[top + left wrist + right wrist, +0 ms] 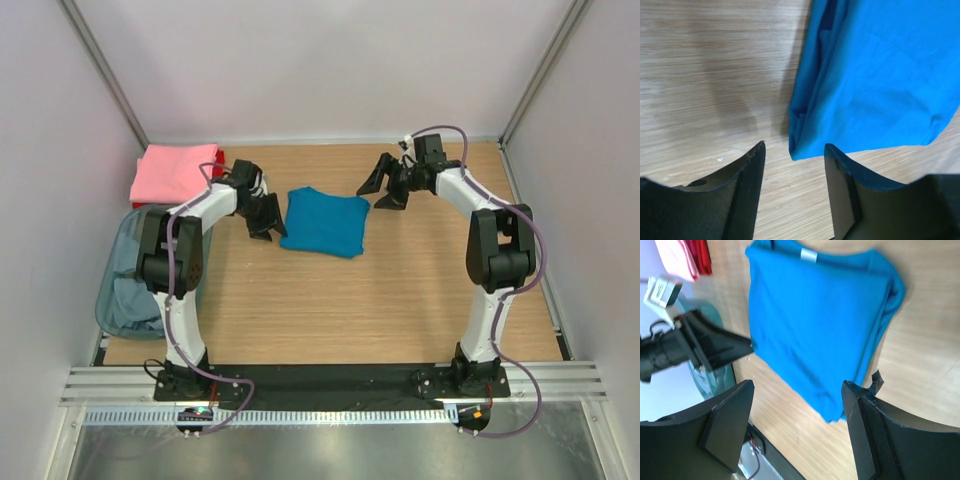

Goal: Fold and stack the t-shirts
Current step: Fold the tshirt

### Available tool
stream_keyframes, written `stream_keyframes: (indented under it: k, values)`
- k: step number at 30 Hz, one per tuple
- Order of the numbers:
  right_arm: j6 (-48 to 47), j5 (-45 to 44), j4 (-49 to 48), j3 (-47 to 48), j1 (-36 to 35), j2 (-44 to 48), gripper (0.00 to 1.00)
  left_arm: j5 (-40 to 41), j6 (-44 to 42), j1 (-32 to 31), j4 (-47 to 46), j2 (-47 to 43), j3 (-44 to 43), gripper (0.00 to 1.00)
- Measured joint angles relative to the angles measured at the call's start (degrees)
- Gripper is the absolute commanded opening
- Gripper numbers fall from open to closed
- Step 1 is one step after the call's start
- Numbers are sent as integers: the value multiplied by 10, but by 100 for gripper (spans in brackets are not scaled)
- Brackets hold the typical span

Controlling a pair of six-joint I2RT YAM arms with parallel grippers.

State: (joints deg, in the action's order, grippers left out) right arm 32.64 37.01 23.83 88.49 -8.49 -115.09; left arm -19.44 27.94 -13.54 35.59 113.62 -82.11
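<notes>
Your teal shirt (323, 222) lies folded into a rough square on the wooden table (400, 300), about midway between the two arms and flat on the boards. Your left gripper (794, 147) sits low at the shirt's left edge with its jaws apart and nothing between them. In the left wrist view one folded corner of the teal cloth lies just ahead of the gap, and bare wood shows between the fingers (750, 190). Your right gripper (797, 385) is at the shirt's far right corner with its jaws spread wide and holding nothing. In its wrist view the near edge of the teal fold shows between the two pads, and you cannot tell from the pictures whether they touch the cloth. The pink shirt (175, 172) lies folded at the far left corner of the table, with a strip of the red shirt (222, 158) showing at its right edge. Just in front of them, at the left side, stands the plastic bin (108, 262) with pale grey-blue cloth (138, 300) bundled inside it.
</notes>
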Motion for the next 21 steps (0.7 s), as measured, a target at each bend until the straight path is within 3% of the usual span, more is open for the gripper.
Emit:
stream_keyframes:
  k: [2,6,10,11,15,21]
  values:
    - [-10,-5,18,-13,-9,20,78,-5,-1,0,0,12,4,47]
    - [-28,-12,53,-31,-21,42,78,-19,1,0,-2,17,29,25]
    - [-43,-21,80,-44,-23,59,78,-39,7,0,-11,-2,70,20]
    - [-46,-23,85,-51,-23,67,78,-42,9,0,-10,-10,82,20]
    - [-56,-31,102,-77,-23,97,78,-46,21,-2,-5,-49,104,48]
    - [-61,-37,119,-104,-23,128,78,-42,17,3,2,-48,20,53]
